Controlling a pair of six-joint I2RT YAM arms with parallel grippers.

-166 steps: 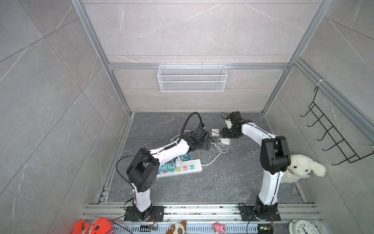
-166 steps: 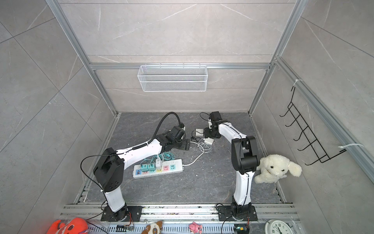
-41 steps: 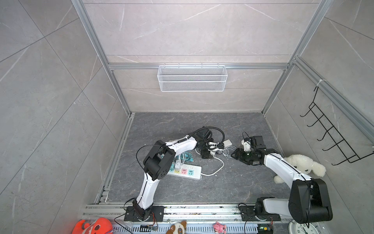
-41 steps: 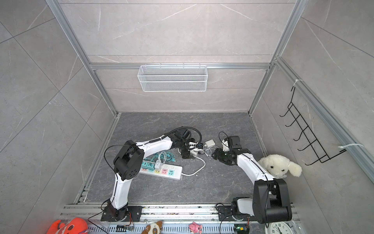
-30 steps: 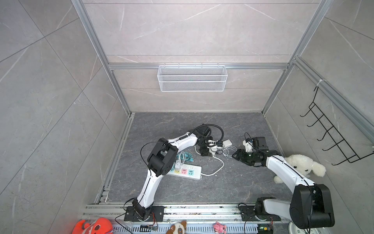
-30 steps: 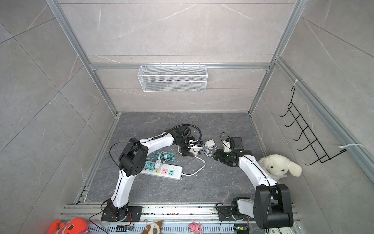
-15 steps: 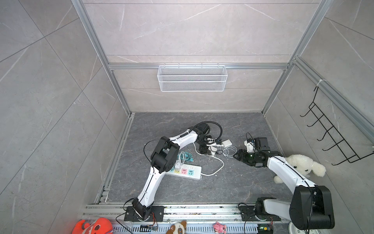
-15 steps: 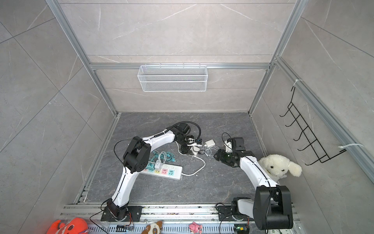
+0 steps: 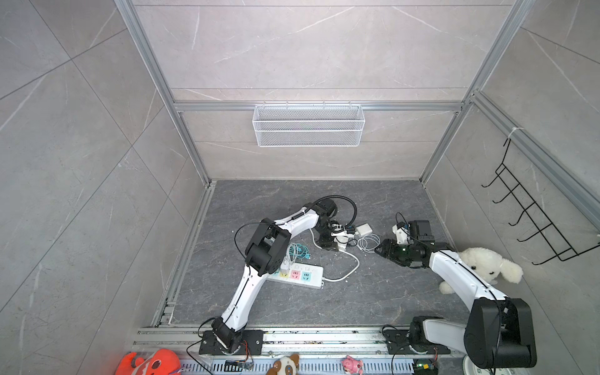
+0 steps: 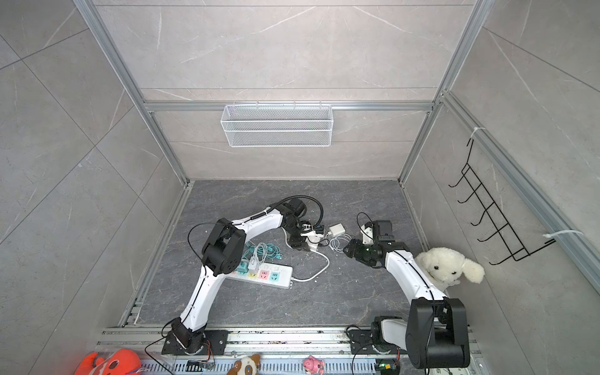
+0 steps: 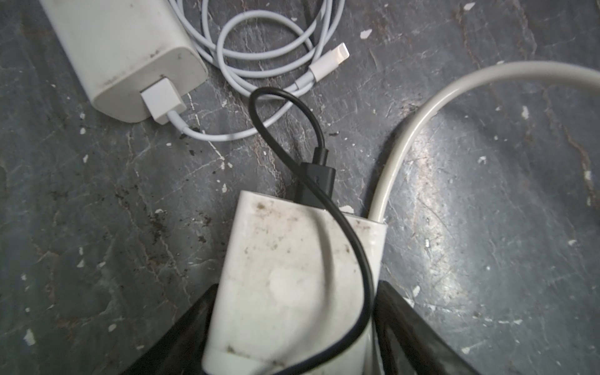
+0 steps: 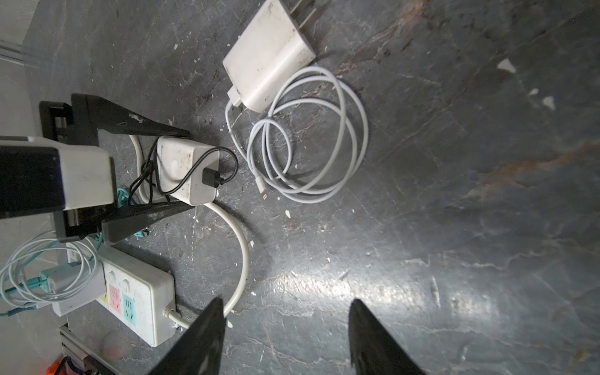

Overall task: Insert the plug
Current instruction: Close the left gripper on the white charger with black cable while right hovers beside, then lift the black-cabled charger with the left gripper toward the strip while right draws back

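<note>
Beside the coiled cable (image 11: 326,65), our left end effector (image 12: 191,168) straddles the black-corded charger (image 11: 292,259), grip unclear; let's squeeze its sides squarely.

Dark grey marbled floor (image 9: 373,302), scuffed and flecked white. On it: a white power strip (image 9: 300,276) with pastel sockets, teal cables (image 9: 301,250) bundled beside it, a grubby white plug (image 11: 292,276) — and near that, a white charger (image 9: 363,230) with its coiled cable (image 9: 368,243). A plush dog (image 9: 483,263) sits by the right wall.

Our left gripper (image 9: 334,243) reaches down mid-frame; we cannot tell its grip. Our right gripper (image 9: 380,251) hovers centre-right, jaws spread.
</note>
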